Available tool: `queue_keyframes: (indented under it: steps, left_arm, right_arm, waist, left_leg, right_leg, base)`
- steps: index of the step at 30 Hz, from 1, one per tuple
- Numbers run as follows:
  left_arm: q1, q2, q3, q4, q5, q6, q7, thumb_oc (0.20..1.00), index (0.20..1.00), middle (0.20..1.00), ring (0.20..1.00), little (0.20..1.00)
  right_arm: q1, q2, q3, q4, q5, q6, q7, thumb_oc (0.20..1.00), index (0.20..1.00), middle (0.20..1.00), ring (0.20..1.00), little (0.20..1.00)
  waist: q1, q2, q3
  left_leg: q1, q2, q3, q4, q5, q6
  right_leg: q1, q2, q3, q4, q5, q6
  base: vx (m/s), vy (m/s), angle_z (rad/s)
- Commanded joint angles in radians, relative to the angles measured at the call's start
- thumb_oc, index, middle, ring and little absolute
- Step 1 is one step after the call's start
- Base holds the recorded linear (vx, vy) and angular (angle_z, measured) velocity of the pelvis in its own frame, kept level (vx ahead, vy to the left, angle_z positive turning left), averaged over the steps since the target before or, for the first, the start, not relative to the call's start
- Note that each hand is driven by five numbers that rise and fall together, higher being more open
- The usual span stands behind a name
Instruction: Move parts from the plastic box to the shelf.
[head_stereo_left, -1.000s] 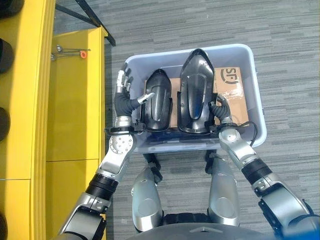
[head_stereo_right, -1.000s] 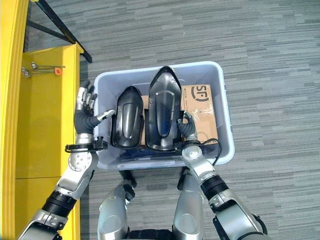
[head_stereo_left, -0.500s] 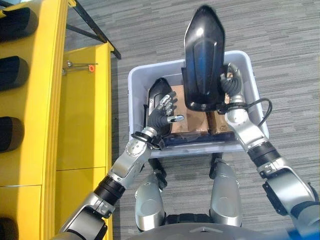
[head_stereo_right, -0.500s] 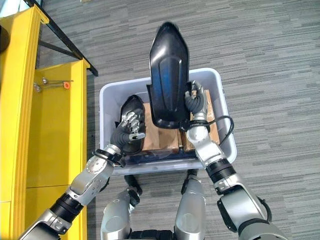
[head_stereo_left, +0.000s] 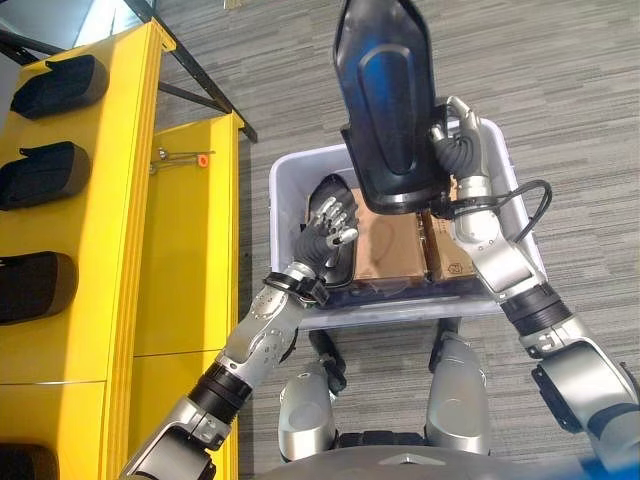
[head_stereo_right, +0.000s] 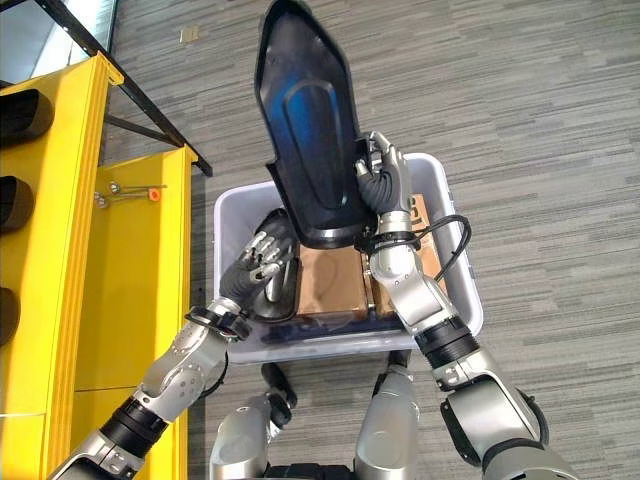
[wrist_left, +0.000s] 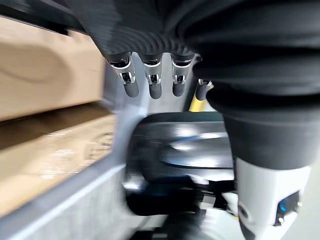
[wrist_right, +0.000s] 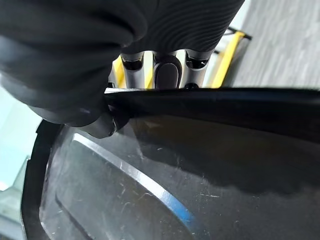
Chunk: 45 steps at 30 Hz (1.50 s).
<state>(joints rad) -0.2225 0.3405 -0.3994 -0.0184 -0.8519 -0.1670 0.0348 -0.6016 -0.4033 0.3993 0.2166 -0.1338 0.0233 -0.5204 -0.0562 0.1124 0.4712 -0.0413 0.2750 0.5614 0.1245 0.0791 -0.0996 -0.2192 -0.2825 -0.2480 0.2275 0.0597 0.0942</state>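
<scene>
Your right hand (head_stereo_left: 458, 150) has its fingers and thumb clamped on the right edge of the large black part (head_stereo_left: 388, 100), which stands raised above the plastic box (head_stereo_left: 282, 190) in the upper centre of the head views, its pointed end up and its hollow side facing you. In the right wrist view the part's rim (wrist_right: 215, 97) runs between thumb and fingers, so the grip looks firm.

Your left hand (head_stereo_left: 325, 228) sits inside the box at its left end, fingers loosely spread and holding nothing, just over the smaller black part (head_stereo_left: 330, 195) that lies against the box's left wall. The left wrist view is smeared, but the fingers (wrist_left: 152, 82) seem to hang free above that part (wrist_left: 185, 155), not touching it.

On the box floor, right of the smaller part, lie two cardboard boxes side by side, partly under the raised part.

The yellow shelf (head_stereo_left: 190, 250) runs down the left of the frame. Four black parts (head_stereo_left: 45, 170) already lie on its upper level at the far left, and a small tool with an orange tip (head_stereo_left: 180, 157) rests on the lower ledge near the box's upper left corner.
</scene>
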Motion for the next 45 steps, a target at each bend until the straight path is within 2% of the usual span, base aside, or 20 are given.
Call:
queue_keyframes:
  steps: [1, 12, 15, 16, 25, 28, 31, 33, 34, 39, 45]
  left_arm:
    - [0.018, 0.005, 0.014, -0.085, -0.008, -0.083, 0.029, 1.000, 1.000, 1.000, 1.000, 1.000]
    - [-0.024, -0.013, 0.085, -0.141, 0.068, -0.103, 0.144, 1.000, 1.000, 1.000, 1.000, 1.000]
    - [-0.051, -0.022, 0.103, -0.159, 0.069, -0.075, 0.159, 1.000, 1.000, 1.000, 1.000, 1.000]
    - [-0.061, -0.028, 0.106, -0.164, 0.072, -0.052, 0.160, 1.000, 1.000, 1.000, 1.000, 1.000]
    - [-0.077, -0.040, 0.077, -0.141, 0.070, 0.020, 0.241, 1.000, 1.000, 1.000, 1.000, 1.000]
    - [-0.053, -0.046, 0.061, -0.149, 0.103, -0.035, 0.291, 1.000, 1.000, 1.000, 1.000, 1.000]
    - [-0.021, -0.040, 0.082, -0.166, 0.121, -0.034, 0.352, 1.000, 1.000, 1.000, 1.000, 1.000]
    - [-0.003, -0.033, 0.099, -0.165, 0.109, 0.025, 0.374, 1.000, 1.000, 1.000, 1.000, 1.000]
    - [0.001, -0.028, 0.104, -0.153, 0.120, 0.058, 0.378, 1.000, 1.000, 1.000, 1.000, 1.000]
    - [0.020, -0.017, 0.095, -0.102, 0.146, 0.099, 0.363, 1.000, 1.000, 1.000, 1.000, 1.000]
    - [0.027, -0.025, 0.052, -0.033, 0.143, 0.072, 0.348, 1.000, 1.000, 1.000, 1.000, 1.000]
  right_arm:
    - [0.004, 0.063, 0.006, -0.058, -0.037, -0.082, -0.022, 0.200, 0.200, 0.200, 0.200, 0.200]
    - [0.071, 0.070, 0.047, -0.036, -0.037, -0.095, 0.010, 0.200, 0.200, 0.200, 0.200, 0.200]
    - [0.084, 0.071, 0.059, -0.036, -0.031, -0.088, -0.005, 0.200, 0.200, 0.200, 0.200, 0.200]
    - [0.088, 0.075, 0.062, -0.029, -0.036, -0.100, -0.018, 0.200, 0.200, 0.200, 0.200, 0.200]
    - [0.070, 0.085, 0.053, -0.062, -0.086, -0.134, -0.068, 0.200, 0.200, 0.200, 0.200, 0.200]
    - [0.064, 0.094, 0.037, -0.107, -0.043, -0.167, -0.120, 0.200, 0.200, 0.200, 0.200, 0.200]
    - [0.077, 0.090, 0.013, -0.147, -0.027, -0.194, -0.120, 0.200, 0.200, 0.200, 0.200, 0.200]
    - [0.082, 0.089, 0.003, -0.193, -0.011, -0.191, -0.116, 0.200, 0.200, 0.200, 0.200, 0.200]
    - [0.083, 0.089, -0.002, -0.220, -0.001, -0.192, -0.109, 0.200, 0.200, 0.200, 0.200, 0.200]
    - [0.085, 0.082, -0.018, -0.285, 0.024, -0.184, -0.071, 0.200, 0.200, 0.200, 0.200, 0.200]
    - [0.065, 0.078, -0.007, -0.333, 0.058, -0.148, -0.042, 0.200, 0.200, 0.200, 0.200, 0.200]
  waist:
    - [0.011, -0.053, -0.084]
    - [0.013, -0.070, -0.104]
    - [0.010, -0.075, -0.111]
    - [0.009, -0.076, -0.113]
    - [0.001, -0.078, -0.110]
    - [0.004, -0.075, -0.104]
    - [0.007, -0.073, -0.103]
    - [0.009, -0.073, -0.104]
    - [0.008, -0.074, -0.104]
    - [0.009, -0.077, -0.104]
    - [0.010, -0.079, -0.105]
  left_leg:
    - [0.019, 0.074, -0.051, 0.146, -0.173, -0.015]
    - [0.031, 0.097, -0.050, 0.141, -0.166, -0.024]
    - [0.033, 0.100, -0.051, 0.139, -0.164, -0.024]
    - [0.033, 0.103, -0.050, 0.140, -0.163, -0.025]
    - [0.034, 0.104, -0.048, 0.131, -0.163, -0.029]
    - [0.038, 0.103, -0.046, 0.128, -0.161, -0.028]
    - [0.044, 0.097, -0.047, 0.119, -0.159, -0.030]
    - [0.045, 0.095, -0.047, 0.117, -0.159, -0.032]
    - [0.046, 0.094, -0.047, 0.116, -0.161, -0.031]
    - [0.044, 0.097, -0.046, 0.120, -0.165, -0.030]
    - [0.046, 0.098, -0.042, 0.120, -0.165, -0.032]
  right_leg:
    - [0.038, -0.063, -0.044, 0.007, -0.089, 0.052]
    - [0.045, -0.073, -0.058, 0.001, -0.083, 0.059]
    - [0.045, -0.070, -0.056, 0.002, -0.083, 0.062]
    - [0.045, -0.070, -0.057, 0.001, -0.083, 0.062]
    - [0.044, -0.064, -0.051, -0.005, -0.082, 0.066]
    - [0.051, -0.062, -0.053, -0.010, -0.081, 0.063]
    - [0.060, -0.060, -0.057, -0.016, -0.081, 0.064]
    - [0.061, -0.059, -0.058, -0.017, -0.081, 0.064]
    - [0.061, -0.058, -0.058, -0.017, -0.082, 0.064]
    - [0.059, -0.059, -0.058, -0.015, -0.086, 0.063]
    - [0.061, -0.057, -0.054, -0.015, -0.087, 0.064]
  base:
    - [0.00, -0.034, 0.03]
    - [-0.01, -0.014, 0.02]
    - [0.00, -0.009, 0.02]
    - [0.01, -0.026, 0.07]
    - [0.00, -0.004, 0.01]
    - [0.00, 0.000, 0.00]
    - [0.00, 0.000, 0.00]
    - [0.00, 0.000, 0.00]
    - [0.00, 0.000, 0.00]
    - [0.00, 0.000, 0.00]
    - [0.00, 0.000, 0.00]
